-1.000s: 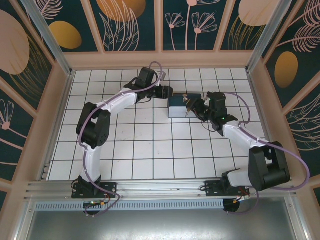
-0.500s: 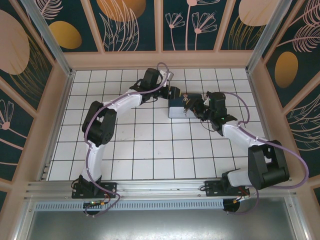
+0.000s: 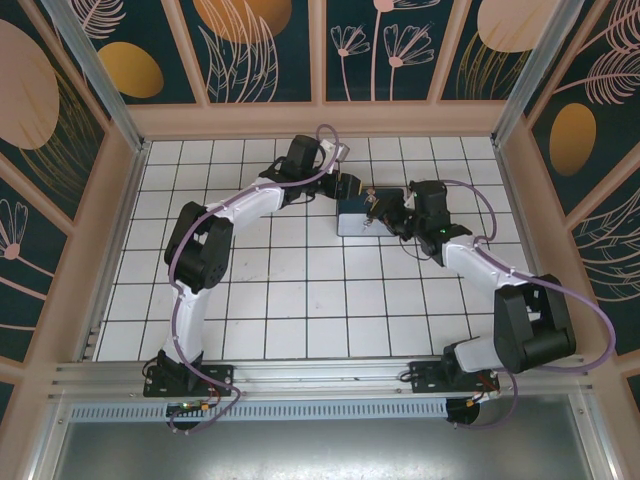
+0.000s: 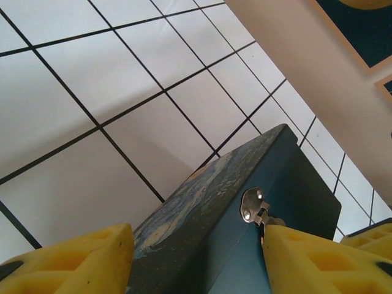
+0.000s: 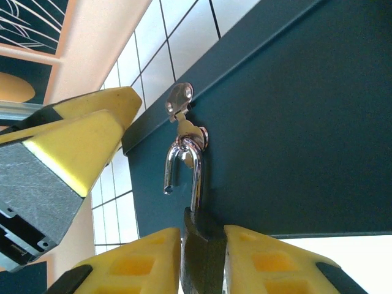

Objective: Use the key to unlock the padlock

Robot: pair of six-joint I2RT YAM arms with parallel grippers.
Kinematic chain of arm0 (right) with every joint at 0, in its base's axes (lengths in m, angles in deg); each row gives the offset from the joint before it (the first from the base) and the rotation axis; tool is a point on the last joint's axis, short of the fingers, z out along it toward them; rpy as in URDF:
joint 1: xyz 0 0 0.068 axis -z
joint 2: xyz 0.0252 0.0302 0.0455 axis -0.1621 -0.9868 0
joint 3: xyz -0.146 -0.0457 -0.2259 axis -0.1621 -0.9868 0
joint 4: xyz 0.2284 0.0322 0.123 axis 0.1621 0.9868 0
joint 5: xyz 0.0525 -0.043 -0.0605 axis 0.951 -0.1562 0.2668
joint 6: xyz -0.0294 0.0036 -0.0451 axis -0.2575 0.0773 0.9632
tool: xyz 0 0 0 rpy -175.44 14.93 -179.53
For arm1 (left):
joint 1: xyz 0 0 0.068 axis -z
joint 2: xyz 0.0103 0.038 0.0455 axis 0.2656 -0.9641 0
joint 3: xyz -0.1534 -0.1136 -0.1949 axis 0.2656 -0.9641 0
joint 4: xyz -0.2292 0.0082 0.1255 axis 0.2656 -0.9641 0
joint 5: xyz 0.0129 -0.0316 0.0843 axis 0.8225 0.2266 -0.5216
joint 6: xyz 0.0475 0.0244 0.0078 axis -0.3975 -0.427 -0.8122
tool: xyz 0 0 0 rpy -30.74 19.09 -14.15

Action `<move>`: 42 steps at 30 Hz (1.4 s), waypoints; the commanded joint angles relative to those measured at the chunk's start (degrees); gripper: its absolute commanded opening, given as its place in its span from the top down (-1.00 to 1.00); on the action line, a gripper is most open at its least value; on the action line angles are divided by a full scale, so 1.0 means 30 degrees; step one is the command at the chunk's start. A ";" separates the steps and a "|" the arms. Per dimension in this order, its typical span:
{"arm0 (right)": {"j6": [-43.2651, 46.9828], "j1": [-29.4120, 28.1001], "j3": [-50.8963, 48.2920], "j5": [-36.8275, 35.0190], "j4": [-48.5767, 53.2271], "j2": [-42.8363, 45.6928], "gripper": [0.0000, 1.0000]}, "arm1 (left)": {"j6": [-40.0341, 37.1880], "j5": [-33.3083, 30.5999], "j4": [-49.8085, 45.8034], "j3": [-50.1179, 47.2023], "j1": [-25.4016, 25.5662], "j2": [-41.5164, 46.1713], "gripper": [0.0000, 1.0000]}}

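Note:
The dark padlock (image 5: 205,251) hangs by its silvery shackle (image 5: 195,165) from the metal hasp (image 5: 180,98) on the dark teal box (image 5: 294,122). One end of the shackle stands free of the body. My right gripper (image 5: 203,263) is shut on the padlock's body, at the middle of the box. My left gripper (image 4: 196,245) is open, its yellow fingers on either side of the box's edge (image 4: 202,202), the right finger next to the hasp (image 4: 254,205). It sits at the box's far left corner (image 3: 347,186). The key is hidden.
The box (image 3: 352,218) stands on the white tiled floor (image 3: 300,300) toward the back middle. Wooden walls (image 3: 320,120) close in the back and both sides. The left gripper's finger (image 5: 79,141) stands close to the left of the hasp.
The left arm swung its gripper rightward onto the box's far corner, its fingers narrowing a little. The right gripper shifted slightly toward the box and closed on the padlock.

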 commanded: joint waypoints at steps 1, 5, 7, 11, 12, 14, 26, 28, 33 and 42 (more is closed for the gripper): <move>0.0270 -0.0364 0.0738 -0.0114 -0.0611 -0.0398 0.48 | -0.0692 0.0897 -0.0747 0.0016 0.0291 -0.0228 -0.14; -0.0023 -0.0656 0.0778 -0.0300 -0.1269 -0.0400 0.50 | -0.1017 0.0954 -0.1056 -0.0376 0.0324 -0.0047 -0.10; -0.0182 -0.0751 0.0854 -0.0436 -0.1441 -0.0423 0.55 | -0.1170 0.0898 -0.1240 -0.0517 0.0336 -0.0024 -0.06; -0.0314 -0.0849 0.1223 -0.0623 -0.1048 -0.0867 0.70 | -0.1338 0.1022 -0.1289 -0.0834 0.0382 0.0100 -0.02; -0.0479 -0.0866 0.1225 -0.0706 -0.0996 -0.0918 0.76 | -0.1414 0.0993 -0.1319 -0.0933 0.0391 0.0179 0.01; -0.0865 -0.0849 0.1124 -0.1109 -0.0944 -0.0816 0.86 | -0.1554 0.0921 -0.1391 -0.1152 0.0420 0.0291 0.05; -0.2789 -0.0860 -0.0049 -0.4076 -0.1297 0.1217 1.00 | -0.2308 0.2261 -0.1529 -0.3724 0.1553 0.2555 0.13; -0.2955 -0.0914 -0.0097 -0.4764 -0.1042 0.1562 1.00 | -0.2090 0.2191 -0.1589 -0.4087 0.1727 0.2888 0.13; -0.2536 -0.0953 0.0314 -0.5441 0.0008 0.2147 1.00 | -0.1665 0.1722 -0.1797 -0.4878 0.1820 0.3414 0.16; -0.1168 -0.4140 0.2873 -0.9049 0.3413 0.1332 1.00 | 0.1719 0.0650 -0.1296 -0.4945 0.2895 0.3309 0.24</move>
